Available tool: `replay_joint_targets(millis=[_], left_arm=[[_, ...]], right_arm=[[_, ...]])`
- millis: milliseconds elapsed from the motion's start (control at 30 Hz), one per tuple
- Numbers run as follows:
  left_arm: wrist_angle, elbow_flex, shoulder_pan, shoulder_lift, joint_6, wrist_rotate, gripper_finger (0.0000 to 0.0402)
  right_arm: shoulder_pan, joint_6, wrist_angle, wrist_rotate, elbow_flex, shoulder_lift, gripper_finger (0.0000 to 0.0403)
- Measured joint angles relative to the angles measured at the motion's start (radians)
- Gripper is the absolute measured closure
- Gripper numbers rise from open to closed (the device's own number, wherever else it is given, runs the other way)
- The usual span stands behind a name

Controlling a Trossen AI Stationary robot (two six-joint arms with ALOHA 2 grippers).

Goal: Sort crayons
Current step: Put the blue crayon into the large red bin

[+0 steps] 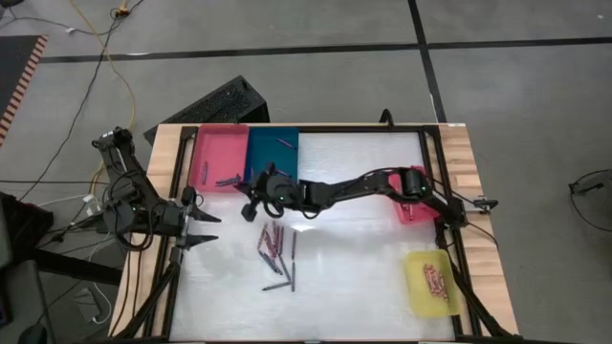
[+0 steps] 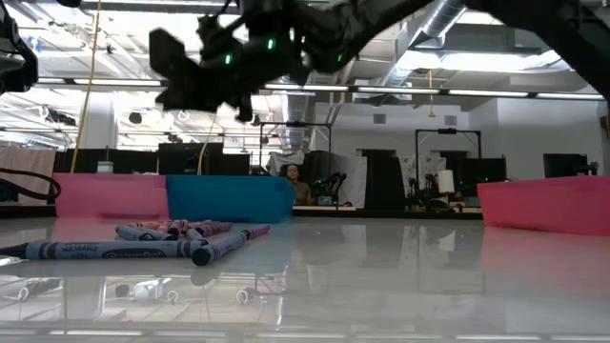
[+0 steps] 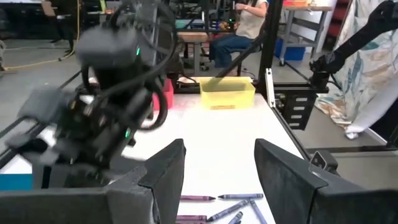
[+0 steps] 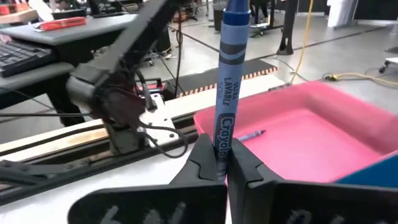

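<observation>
High view: the right gripper (image 1: 251, 194) reaches across to the centre-left of the frame, beside the pink tray (image 1: 218, 155) and blue tray (image 1: 273, 153) at the upper left. The loose crayons (image 1: 275, 250) lie just below centre. The left gripper (image 1: 203, 229) waits at the left edge, fingers spread and empty. A yellow tray (image 1: 432, 280) with crayons sits at the lower right.

Low view: crayons lie at the lower left on the table (image 2: 400, 286), an arm dark overhead.

Left wrist view: fingers wide apart, crayons at the bottom between them.

Right wrist view: the fingers are clamped on a blue crayon (image 4: 227, 81), standing upright in mid-frame, with the pink tray to the right.
</observation>
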Motion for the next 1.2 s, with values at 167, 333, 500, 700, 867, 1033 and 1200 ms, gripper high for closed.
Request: replay_joint_targets(millis=[167,333,500,700,867,1033,1200], left_arm=[[0.001,0.000,0.000,0.000,0.000,0.000,0.0219],[0.000,0.000,0.000,0.000,0.000,0.000,0.0219],[-0.006,0.000,0.000,0.000,0.000,0.001,0.0219],[-0.006,0.000,0.000,0.000,-0.004,0.024,0.0219],[-0.016,0.000,0.000,0.000,-0.010,0.046,0.0219],[-0.016,0.000,0.000,0.000,-0.010,0.050,0.0219],[-0.027,0.000,0.000,0.000,-0.010,0.052,0.0219]], right_arm=[[-0.032,0.027,0.037,-0.002,0.024,0.063,0.0398],[-0.064,0.037,0.046,-0.001,0.081,0.109,0.0396],[-0.085,0.087,0.045,-0.026,0.170,0.191,0.0396],[-0.095,0.097,-0.012,-0.048,0.312,0.302,0.0394],[-0.101,0.088,-0.093,-0.024,0.340,0.302,0.0384],[-0.109,0.088,-0.120,-0.025,0.338,0.303,0.0355],[-0.109,0.085,-0.185,-0.025,0.338,0.303,0.0332]])
